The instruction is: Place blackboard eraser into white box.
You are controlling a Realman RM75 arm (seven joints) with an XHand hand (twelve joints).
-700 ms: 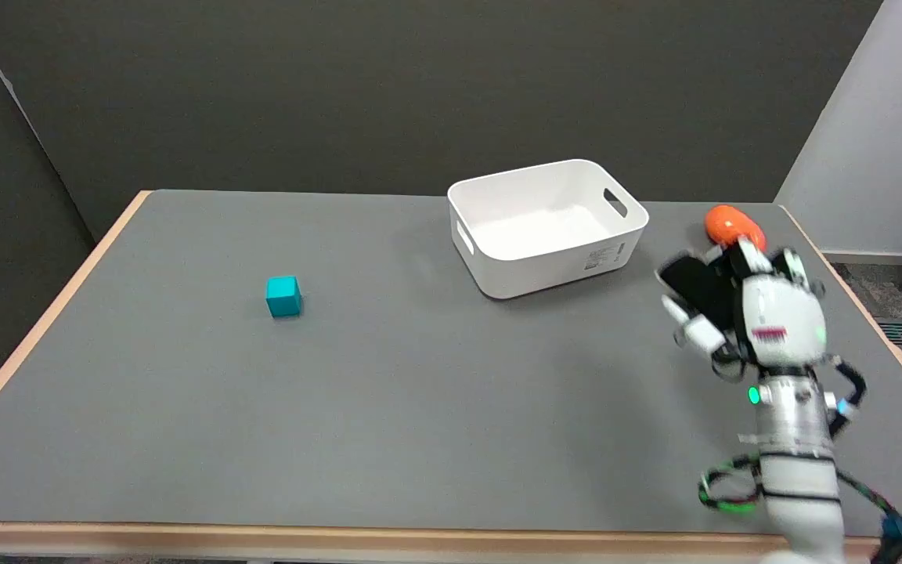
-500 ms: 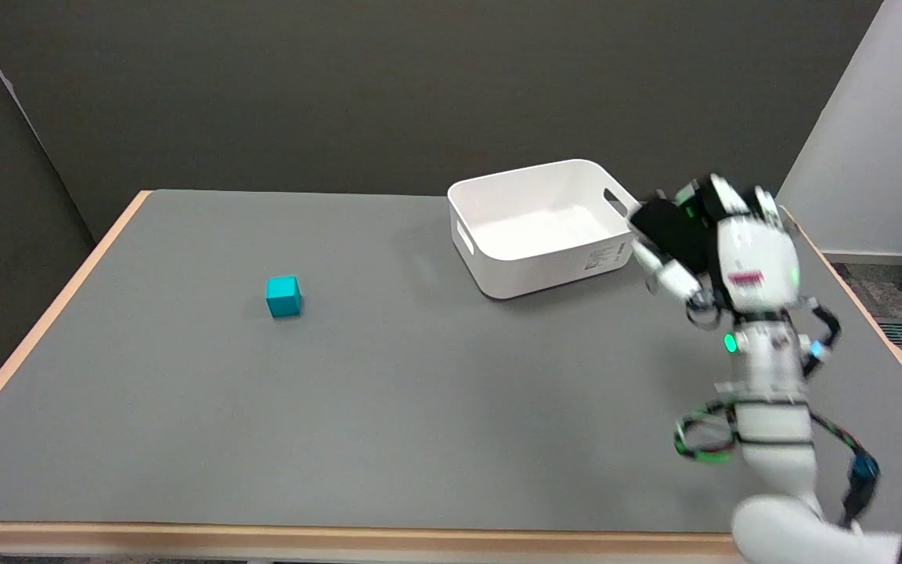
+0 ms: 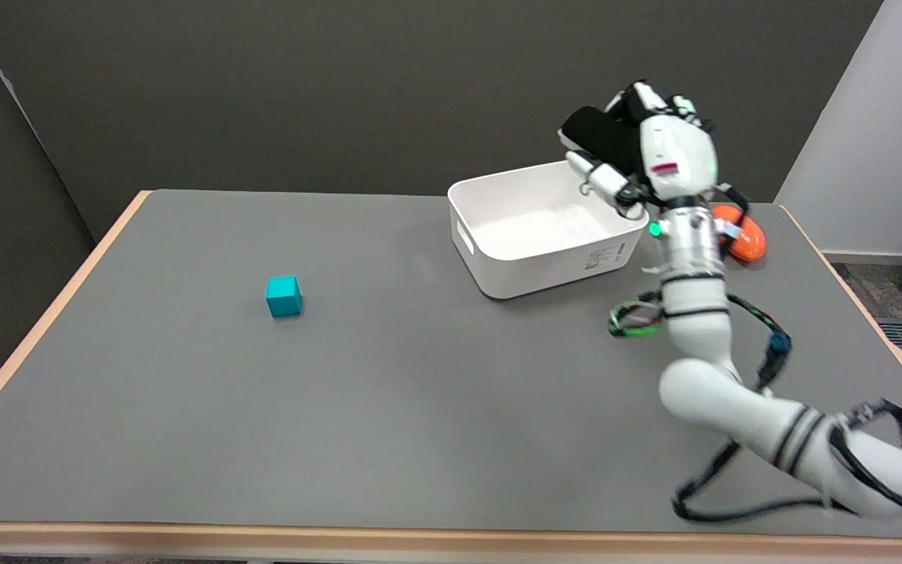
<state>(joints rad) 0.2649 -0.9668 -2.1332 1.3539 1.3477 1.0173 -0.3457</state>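
Black and blocky, the blackboard eraser (image 3: 598, 139) sits clasped in the right hand (image 3: 643, 153), on the side of the palm that faces left in the head view, with the white-tipped fingers (image 3: 598, 177) curled over it and the thumb below. Hand and eraser hang in the air over the far right corner of the white box (image 3: 546, 226), above its rim and not touching it. The box stands on the grey table (image 3: 388, 392), with nothing visible inside it. Just right of the box, partly hidden behind the wrist, an orange object (image 3: 745, 236) lies on the table. A teal cube (image 3: 283, 296) rests well apart to the left.

Half a second ago the hand was lower and nearer, level with the box's right wall and just outside it, covering the orange object; before that it was lower still, over the table in front of that object. It has risen and swung inward toward the box, the eraser in the same grasp throughout. Box and cube have not moved.
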